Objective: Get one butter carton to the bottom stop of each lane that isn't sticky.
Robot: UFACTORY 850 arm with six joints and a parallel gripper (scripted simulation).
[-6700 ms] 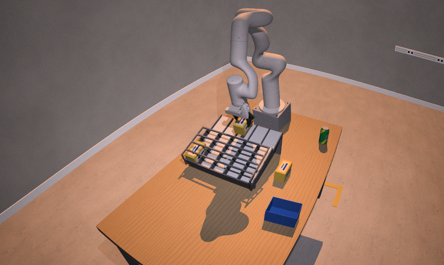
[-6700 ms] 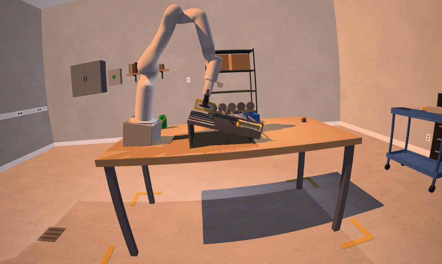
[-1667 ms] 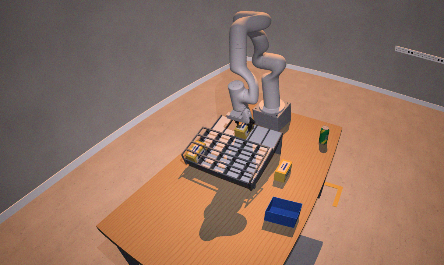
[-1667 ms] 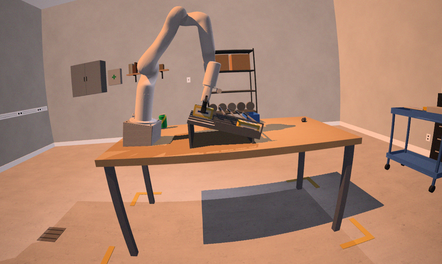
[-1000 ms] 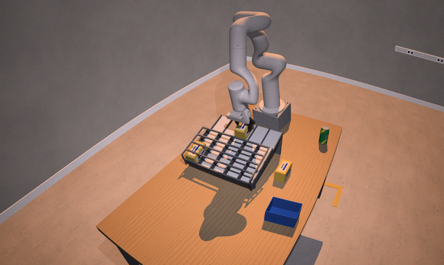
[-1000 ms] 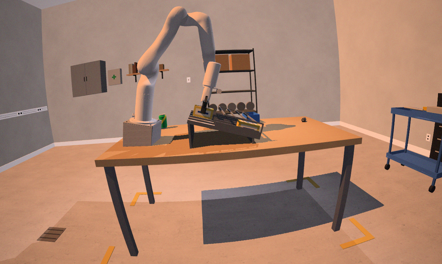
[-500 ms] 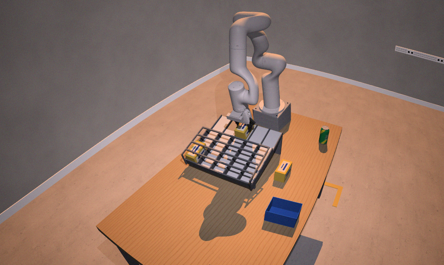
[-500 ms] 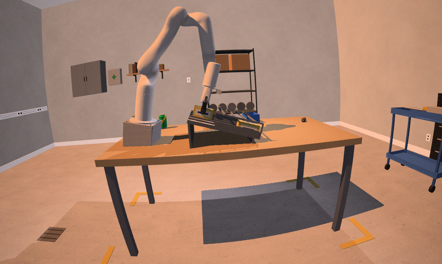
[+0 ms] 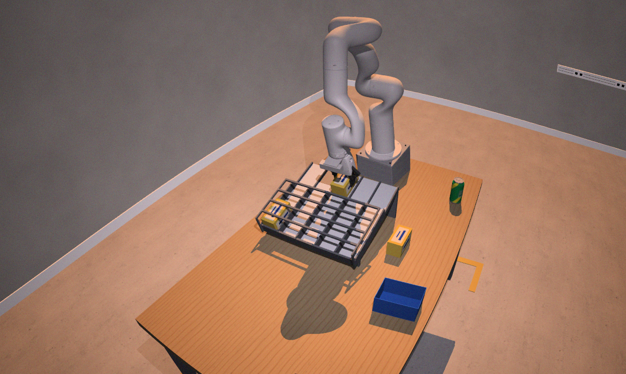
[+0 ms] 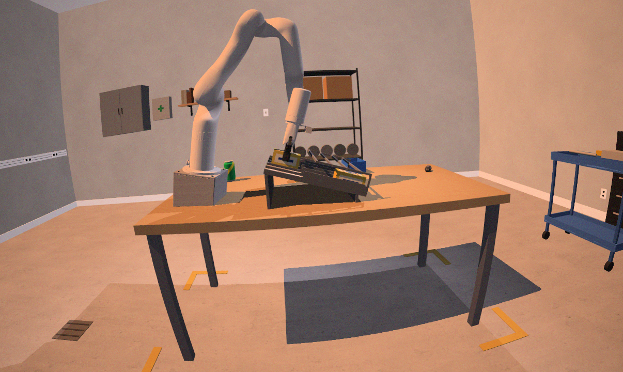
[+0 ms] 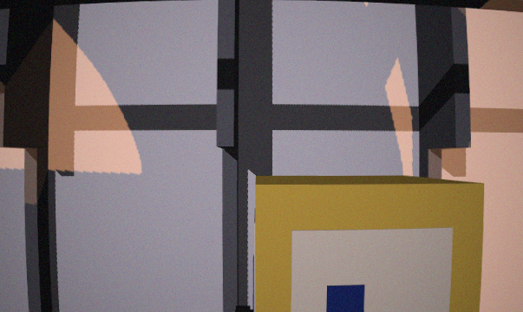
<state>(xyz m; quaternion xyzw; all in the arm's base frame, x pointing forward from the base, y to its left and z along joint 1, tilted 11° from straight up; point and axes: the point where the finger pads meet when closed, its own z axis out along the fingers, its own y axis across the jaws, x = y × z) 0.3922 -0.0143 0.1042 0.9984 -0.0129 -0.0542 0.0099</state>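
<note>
The sloped five-lane shelf (image 9: 385, 197) (image 10: 323, 176) stands on the table. My gripper (image 9: 345, 179) (image 10: 286, 157) is shut on a yellow butter carton (image 9: 339, 187) (image 10: 278, 155) (image 11: 374, 205) at the upper end of the middle lane. The carton is tilted about like the slope; whether it touches the lane floor I cannot tell. A second butter carton (image 9: 271, 223) (image 10: 351, 176) lies at the bottom stop of the far-left lane in the top view. A third butter carton (image 9: 393, 247) stands on the table right of the shelf.
Dark crossbars cover the lower part of the lanes. An open blue bin (image 9: 394, 310) (image 10: 359, 165) sits on the table beyond the third carton. A green can (image 9: 456, 190) (image 10: 231, 171) stands near the table's edge, to the right in the top view.
</note>
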